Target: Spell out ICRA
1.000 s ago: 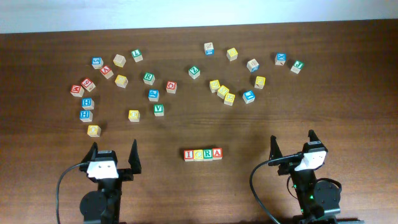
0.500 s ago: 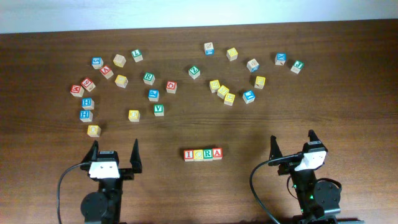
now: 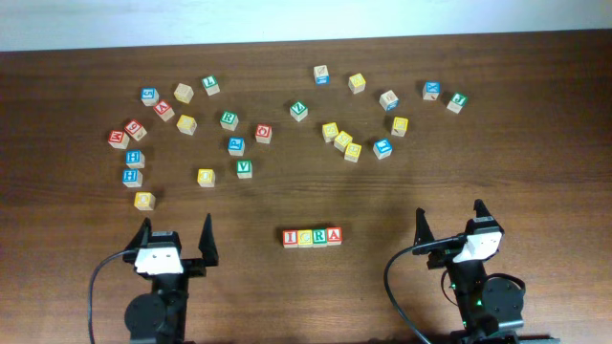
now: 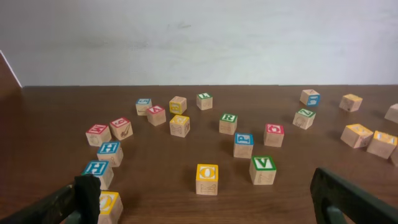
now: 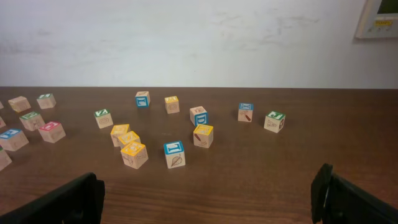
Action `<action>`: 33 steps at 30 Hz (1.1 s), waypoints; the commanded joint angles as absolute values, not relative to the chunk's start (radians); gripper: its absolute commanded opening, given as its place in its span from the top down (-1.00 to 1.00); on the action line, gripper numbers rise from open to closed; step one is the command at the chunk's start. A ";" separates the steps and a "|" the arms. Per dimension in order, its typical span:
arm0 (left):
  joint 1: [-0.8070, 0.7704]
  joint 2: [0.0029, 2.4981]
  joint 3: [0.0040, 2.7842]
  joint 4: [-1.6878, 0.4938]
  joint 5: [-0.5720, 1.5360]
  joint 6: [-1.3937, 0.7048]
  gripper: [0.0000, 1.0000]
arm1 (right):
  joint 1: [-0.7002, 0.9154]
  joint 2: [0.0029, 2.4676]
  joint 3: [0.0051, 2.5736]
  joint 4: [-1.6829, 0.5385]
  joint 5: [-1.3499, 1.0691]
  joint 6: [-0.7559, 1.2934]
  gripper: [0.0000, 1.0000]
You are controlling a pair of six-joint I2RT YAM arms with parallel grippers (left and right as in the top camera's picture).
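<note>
Four letter blocks stand side by side in a row (image 3: 312,236) at the front middle of the table, reading I (image 3: 290,237), C (image 3: 304,237), R (image 3: 318,236), A (image 3: 334,235). My left gripper (image 3: 176,231) rests to the row's left, open and empty; in the left wrist view its fingers frame loose blocks on the table ahead. To the right of the row is my right gripper (image 3: 448,215), also open with nothing between its fingers (image 5: 208,202). The row itself does not appear in either wrist view.
Several loose letter blocks lie scattered across the back half of the table. A yellow O block (image 4: 207,178) and a green V block (image 4: 263,169) are ahead of the left gripper, and another yellow block (image 3: 143,200) is close to its left finger. A blue block (image 5: 175,154) is ahead of the right gripper.
</note>
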State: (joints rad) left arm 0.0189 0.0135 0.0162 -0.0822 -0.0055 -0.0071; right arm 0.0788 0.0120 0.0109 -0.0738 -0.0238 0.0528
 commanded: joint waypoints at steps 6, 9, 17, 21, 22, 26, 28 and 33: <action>0.018 0.005 0.008 -0.084 -0.023 -0.029 -0.98 | 0.071 0.004 0.006 -0.080 -0.015 0.060 -0.97; 0.033 0.005 0.008 -0.084 -0.019 -0.030 -0.98 | 0.071 0.004 0.006 -0.080 -0.015 0.060 -0.97; 0.033 0.005 0.008 -0.083 -0.015 -0.030 -0.98 | 0.071 0.004 0.006 -0.080 -0.015 0.060 -0.97; 0.033 0.005 0.008 -0.083 -0.015 -0.030 -0.98 | 0.071 0.004 0.006 -0.080 -0.015 0.060 -0.97; 0.033 0.005 0.008 -0.083 -0.015 -0.030 -0.98 | 0.071 0.004 0.006 -0.080 -0.015 0.060 -0.97; 0.033 0.005 0.008 -0.083 -0.015 -0.030 -0.99 | 0.071 0.004 0.006 -0.079 -0.015 0.060 -0.97; 0.033 0.005 0.008 -0.083 -0.015 -0.030 -0.98 | 0.071 0.004 0.006 -0.080 -0.015 0.060 -0.97; 0.033 0.005 0.008 -0.083 -0.015 -0.030 -0.98 | 0.071 0.004 0.006 -0.080 -0.015 0.060 -0.97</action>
State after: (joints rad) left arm 0.0277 0.0135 0.0162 -0.0822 -0.0124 -0.0235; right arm 0.0788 0.0120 0.0109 -0.0738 -0.0238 0.0532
